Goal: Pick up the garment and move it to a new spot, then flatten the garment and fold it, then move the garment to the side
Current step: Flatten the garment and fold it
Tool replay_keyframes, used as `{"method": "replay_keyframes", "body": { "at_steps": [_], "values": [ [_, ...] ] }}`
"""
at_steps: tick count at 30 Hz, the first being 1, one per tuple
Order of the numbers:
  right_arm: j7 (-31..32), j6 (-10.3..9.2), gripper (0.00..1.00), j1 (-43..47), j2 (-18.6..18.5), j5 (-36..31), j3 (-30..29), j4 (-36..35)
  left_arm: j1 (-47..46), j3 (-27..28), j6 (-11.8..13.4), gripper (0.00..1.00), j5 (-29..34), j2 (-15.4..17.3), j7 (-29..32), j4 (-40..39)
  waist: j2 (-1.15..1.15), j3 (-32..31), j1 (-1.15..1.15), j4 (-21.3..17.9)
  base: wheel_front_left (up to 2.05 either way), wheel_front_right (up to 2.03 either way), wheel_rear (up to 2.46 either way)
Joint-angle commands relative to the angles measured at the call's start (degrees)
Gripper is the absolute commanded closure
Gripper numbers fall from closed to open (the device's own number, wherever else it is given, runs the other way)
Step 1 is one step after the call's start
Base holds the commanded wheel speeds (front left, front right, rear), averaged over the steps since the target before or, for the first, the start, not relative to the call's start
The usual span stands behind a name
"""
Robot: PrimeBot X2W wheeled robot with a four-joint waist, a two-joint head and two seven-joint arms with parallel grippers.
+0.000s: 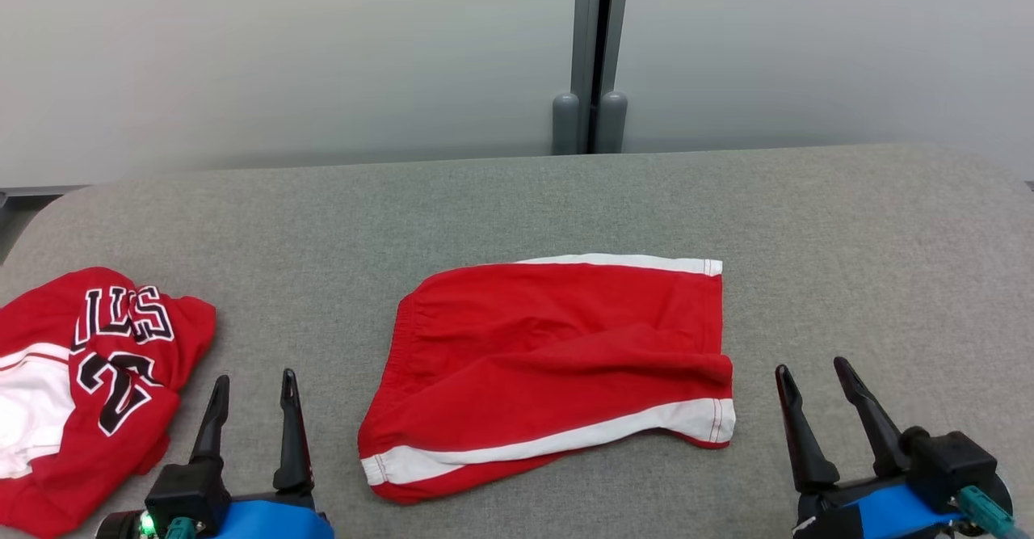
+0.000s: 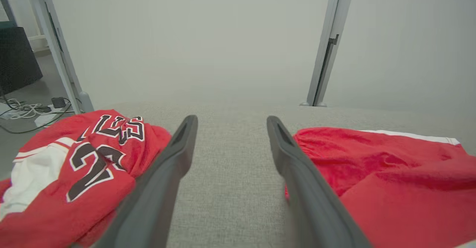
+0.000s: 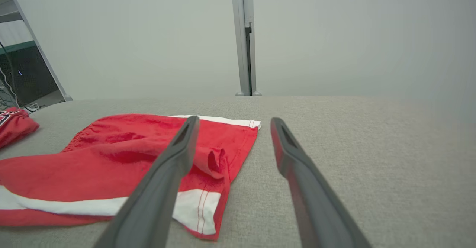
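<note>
- A grey padded tabletop stands before a pale wall.
- The red shorts lie at its middle, long axis left to right, waistband pointing left.
- They look doubled leg on leg, so folding seems underway; the next move needs a grasp at both ends.
- The left tool and right tool flank them, fingers apart and empty.

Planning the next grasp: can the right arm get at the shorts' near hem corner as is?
Probably yes. The right gripper sits just right of the shorts, fingers apart, with bare table between. Nothing lies over that corner or in the path.
</note>
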Motion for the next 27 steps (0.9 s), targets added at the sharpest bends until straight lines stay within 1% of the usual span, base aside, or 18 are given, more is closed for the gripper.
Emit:
{"method": "replay_keyframes", "body": {
  "at_steps": [1,9,20,24,27],
  "values": [
    [-0.2,0.03,0.00,1.0,0.5,-0.7,-0.4,0.0,0.4,0.1,0.4,0.00,0.5,0.2,-0.2,0.4,0.00,-0.2,0.00,0.0,0.00,0.00,0.00],
    [0.1,0.03,0.00,2.3,1.8,-2.0,-2.0,1.1,1.0,0.8,0.5,0.00,0.9,1.2,-0.2,1.8,0.00,-1.2,0.00,0.0,0.00,0.00,0.00],
    [1.1,0.03,0.00,2.8,2.0,-2.4,-1.6,1.2,1.5,0.2,1.3,0.00,1.0,0.9,-0.2,1.3,0.00,-1.8,0.00,0.5,0.00,0.00,0.00],
    [2.5,0.03,0.00,2.8,1.6,-2.0,-1.0,2.3,1.5,-0.3,0.3,0.00,0.1,0.8,-0.2,1.7,0.00,-1.8,0.00,0.6,0.00,0.00,0.00],
    [3.5,0.03,0.00,2.1,0.9,-2.1,0.0,3.2,1.5,-2.0,-0.6,0.00,0.6,0.6,-0.2,2.3,0.00,-1.4,0.00,0.7,0.00,0.00,0.00]
  ]
}}
